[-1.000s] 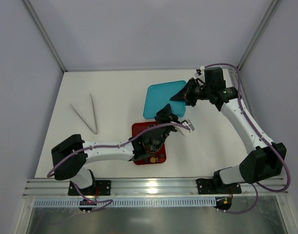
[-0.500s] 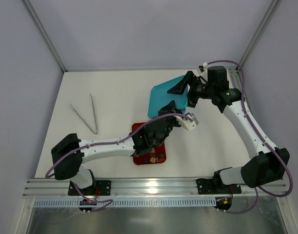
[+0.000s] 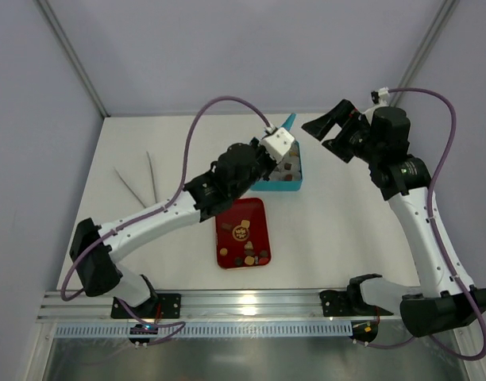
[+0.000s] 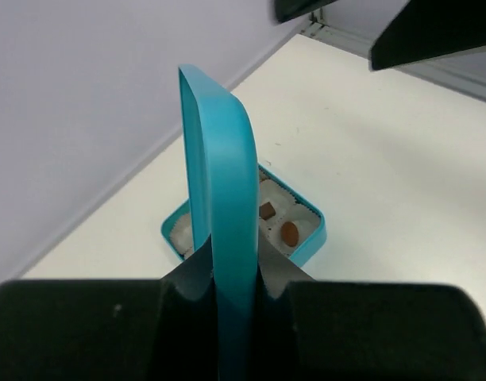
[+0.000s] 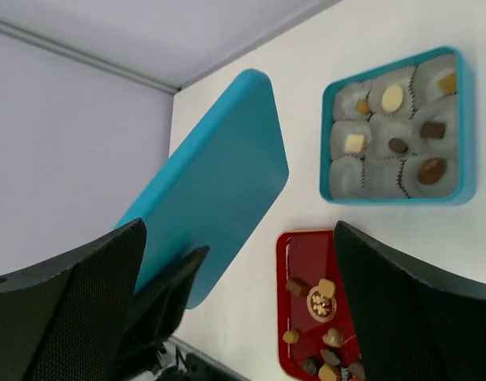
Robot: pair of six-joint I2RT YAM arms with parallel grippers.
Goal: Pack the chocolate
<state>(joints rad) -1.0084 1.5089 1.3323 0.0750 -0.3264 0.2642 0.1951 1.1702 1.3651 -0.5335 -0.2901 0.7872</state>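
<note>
My left gripper (image 4: 227,270) is shut on the near end of a teal lid (image 4: 221,182) and holds it upright on edge above the open teal box (image 4: 316,230). Seen from above, the left gripper (image 3: 279,151) hangs over the box (image 3: 298,173), with a sliver of lid (image 3: 289,122) showing. The box (image 5: 463,127) holds chocolate (image 5: 392,98) in white paper cups. More chocolate (image 3: 248,255) lies at the near end of the red tray (image 3: 255,214). My right gripper (image 3: 332,136) stands open and empty, raised to the right of the lid (image 5: 219,175).
Metal tongs (image 3: 140,186) lie on the white table at the left. The red tray (image 5: 295,270) sits just in front of the box. Grey walls and frame posts close the back and sides.
The right gripper has let go of the lid, opened wide and pulled back to the right. The left arm has swung up and back, tipping the lid from flat to upright and uncovering the box.
</note>
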